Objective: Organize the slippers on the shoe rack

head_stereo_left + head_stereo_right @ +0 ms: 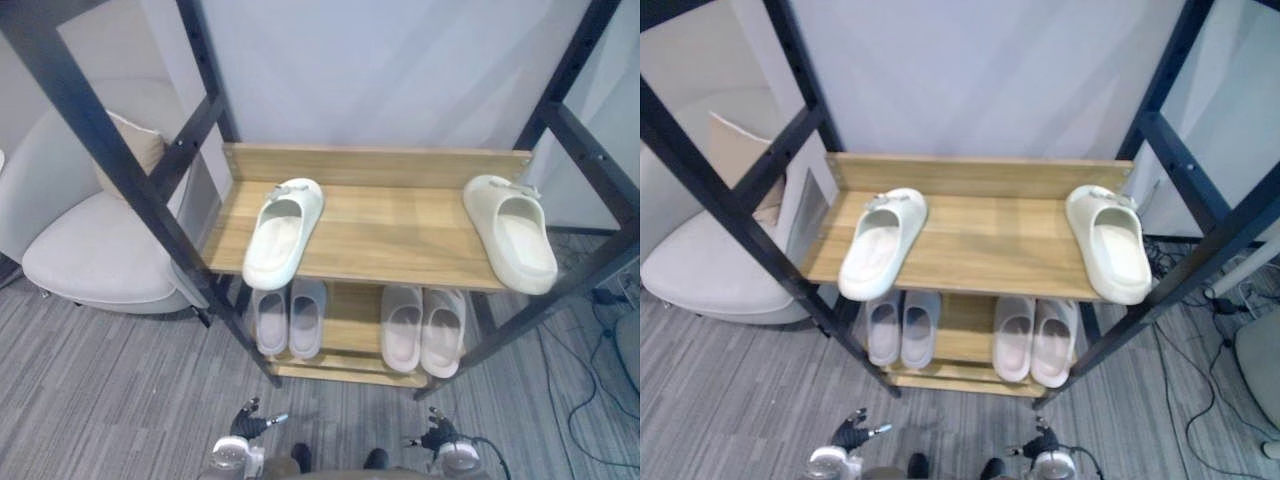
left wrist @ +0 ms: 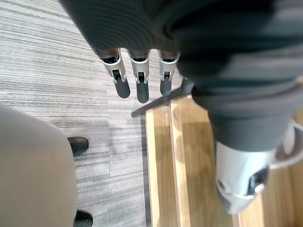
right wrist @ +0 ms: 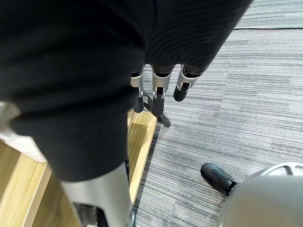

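**Operator:** What is the room like from the head camera?

**Spotter:** You are looking down on a grey striped carpet floor (image 1: 100,400) that runs under everything, with a plain white wall (image 1: 380,70) at 12 o'clock. At 9 o'clock sits a pale grey rounded armchair (image 1: 90,260), and a beige cushion (image 1: 140,145) leans on its back.

**Operator:** And the rack?

**Spotter:** The black metal-framed shoe rack (image 1: 380,165) stands in the centre, in front of that wall. Its light wooden upper shelf (image 1: 400,240) carries two slippers, well apart.

- **Left cream slipper:** the left cream rubber slipper (image 1: 284,232) lies at the shelf's 9 o'clock end. Its toe is turned toward 1 o'clock and its heel is at the front edge.
- **Right cream slipper:** the right cream rubber slipper (image 1: 512,232) lies at the 3 o'clock end. Its toe is turned toward 11 o'clock and its heel is also at the front edge.

Bare wood lies between them.

**Operator:** Anything below?

**Spotter:** On the wooden lower shelf (image 1: 352,320) you have two pairs, each with its two slippers touching side by side.

- **Toward 9 o'clock:** a pale grey pair of slippers (image 1: 288,318).
- **Toward 3 o'clock:** a pale pink pair of slippers (image 1: 423,328).

A strip of wood separates the pairs.

**Operator:** The hands?

**Spotter:** Your left hand (image 1: 245,425) hangs at 7 o'clock and your right hand (image 1: 437,435) at 5 o'clock. Both are low over the carpet, short of the rack. In each wrist view the fingers (image 2: 138,82) (image 3: 158,85) point straight down, relaxed, with nothing held.
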{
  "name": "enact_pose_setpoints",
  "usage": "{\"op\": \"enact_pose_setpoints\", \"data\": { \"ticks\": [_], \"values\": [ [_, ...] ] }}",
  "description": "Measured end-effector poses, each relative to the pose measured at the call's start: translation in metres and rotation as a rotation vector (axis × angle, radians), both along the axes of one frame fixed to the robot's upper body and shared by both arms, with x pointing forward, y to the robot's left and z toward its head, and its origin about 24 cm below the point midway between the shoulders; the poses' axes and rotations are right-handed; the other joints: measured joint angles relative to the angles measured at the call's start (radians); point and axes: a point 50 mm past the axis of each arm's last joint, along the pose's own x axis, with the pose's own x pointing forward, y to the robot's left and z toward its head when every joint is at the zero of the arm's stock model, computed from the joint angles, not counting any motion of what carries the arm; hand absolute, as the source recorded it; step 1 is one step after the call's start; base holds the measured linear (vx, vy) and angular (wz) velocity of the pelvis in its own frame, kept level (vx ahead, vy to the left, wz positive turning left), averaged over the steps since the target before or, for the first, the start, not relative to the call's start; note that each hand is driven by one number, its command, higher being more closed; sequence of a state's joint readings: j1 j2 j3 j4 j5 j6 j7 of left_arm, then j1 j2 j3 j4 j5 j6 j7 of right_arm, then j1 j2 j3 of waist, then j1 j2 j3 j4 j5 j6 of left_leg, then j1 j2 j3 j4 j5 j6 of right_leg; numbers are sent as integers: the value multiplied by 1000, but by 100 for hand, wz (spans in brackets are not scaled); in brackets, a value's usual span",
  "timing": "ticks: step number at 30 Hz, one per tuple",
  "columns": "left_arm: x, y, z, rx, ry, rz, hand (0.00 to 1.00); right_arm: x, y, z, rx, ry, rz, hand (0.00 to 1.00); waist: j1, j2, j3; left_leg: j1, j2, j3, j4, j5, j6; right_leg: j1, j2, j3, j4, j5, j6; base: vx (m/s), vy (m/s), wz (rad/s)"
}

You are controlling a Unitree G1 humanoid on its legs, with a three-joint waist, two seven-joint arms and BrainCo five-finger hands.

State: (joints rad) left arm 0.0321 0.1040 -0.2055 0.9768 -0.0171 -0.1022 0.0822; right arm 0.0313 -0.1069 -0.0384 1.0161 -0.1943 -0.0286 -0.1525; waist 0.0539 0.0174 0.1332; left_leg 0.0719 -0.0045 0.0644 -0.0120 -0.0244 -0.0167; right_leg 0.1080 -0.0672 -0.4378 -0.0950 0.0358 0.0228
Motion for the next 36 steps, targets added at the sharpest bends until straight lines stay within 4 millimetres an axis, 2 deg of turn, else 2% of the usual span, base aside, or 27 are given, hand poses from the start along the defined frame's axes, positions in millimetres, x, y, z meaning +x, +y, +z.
{"op": "enact_pose_setpoints", "data": {
  "ticks": [4, 5, 8, 16, 21, 27, 36],
  "values": [
    [20, -28, 18, -59, -131, -136, 0, -2, -2, -1, 0, 1, -35, 0, -2, 0, -2, 1, -11, -34, -22, 19, 10, 3, -7, -25, 1, 2, 6, 10, 58, 22],
    [27, -43, 31, -120, -209, -182, 0, -3, -2, -1, -1, 2, -43, 0, -2, 0, -2, 1, -15, -39, -22, 20, 11, 6, -8, -29, 3, 2, 9, 23, 46, 12],
    [36, -65, 60, -260, -349, -230, 0, -3, -2, -1, -2, 1, -44, 0, -2, 2, -3, 2, -21, -47, -25, 22, 14, 9, -13, -35, 6, 4, 9, 29, 54, 8],
    [50, -99, 133, -553, -630, -344, 0, -4, -8, -1, -16, -2, -40, 0, -2, 14, -11, 12, -23, -48, -46, 25, 19, 10, -15, -37, 7, 4, 10, 40, 40, 1],
    [59, -110, 168, -650, -763, -371, 0, -6, -13, 0, -33, 0, -33, 0, -7, 26, -20, 18, -24, -48, -49, 25, 19, 14, -16, -37, 7, 2, 12, 45, 35, 0],
    [69, -116, 199, -700, -890, -373, 0, -4, -9, 0, -38, -2, 7, 0, -11, 29, -26, 18, -24, -48, -49, 25, 19, 14, -16, -37, 7, 2, 12, 11, 11, 0],
    [81, -120, 232, -709, -1027, -363, 0, -2, -4, 1, -40, -8, 48, 0, -16, 30, -40, 19, -24, -47, -50, 25, 19, 15, -16, -36, 6, 2, 12, 15, 25, 0]
  ]
}}
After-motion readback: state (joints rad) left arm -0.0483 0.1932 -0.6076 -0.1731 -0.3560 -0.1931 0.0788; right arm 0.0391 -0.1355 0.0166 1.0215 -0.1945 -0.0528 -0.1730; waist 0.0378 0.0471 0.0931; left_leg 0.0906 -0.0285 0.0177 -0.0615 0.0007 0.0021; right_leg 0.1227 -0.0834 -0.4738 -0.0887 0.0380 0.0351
